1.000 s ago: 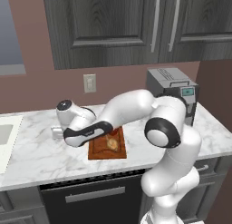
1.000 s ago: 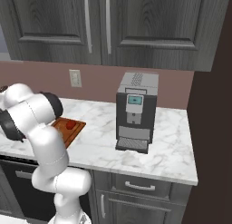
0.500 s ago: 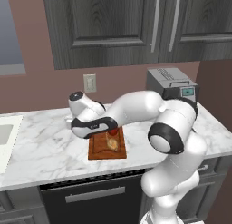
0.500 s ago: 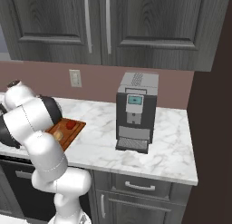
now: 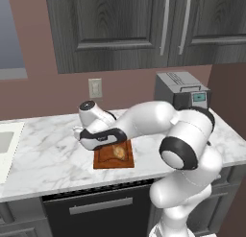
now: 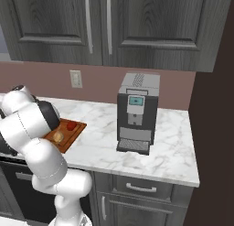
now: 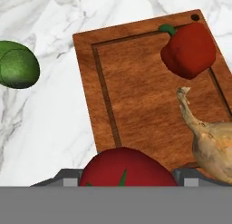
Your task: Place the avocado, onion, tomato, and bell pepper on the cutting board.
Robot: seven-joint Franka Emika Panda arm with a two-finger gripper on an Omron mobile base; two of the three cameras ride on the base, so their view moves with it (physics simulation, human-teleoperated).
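Since a second ago the arm has swung its hand from the left of the cutting board (image 5: 113, 158) rightward along the counter, so that the hand now hangs over the board's left end in the left base view. On the board, in the hand view, lie the bell pepper (image 7: 188, 50), red with a green stem, near the corner with a small hole, and the onion (image 7: 209, 138), tan with its thin stalk pointing toward the pepper. The tomato (image 7: 128, 169) sits between the two finger tips of the gripper (image 7: 128, 174) at the bottom of the hand view, over the board's near edge; the finger tips stand on either side of it and seem clamped on it, though actual contact is hard to make out. The avocado (image 7: 17, 65) rests on the white marble counter (image 7: 54, 128), off the board and apart from its edge. From the right base view the board (image 6: 69, 134) shows a red item and the tan onion (image 6: 58, 137) on it, partly behind the arm. Farther right on the counter stands a coffee machine (image 6: 136, 112), and an outlet (image 5: 95, 88) is on the wall behind the board.
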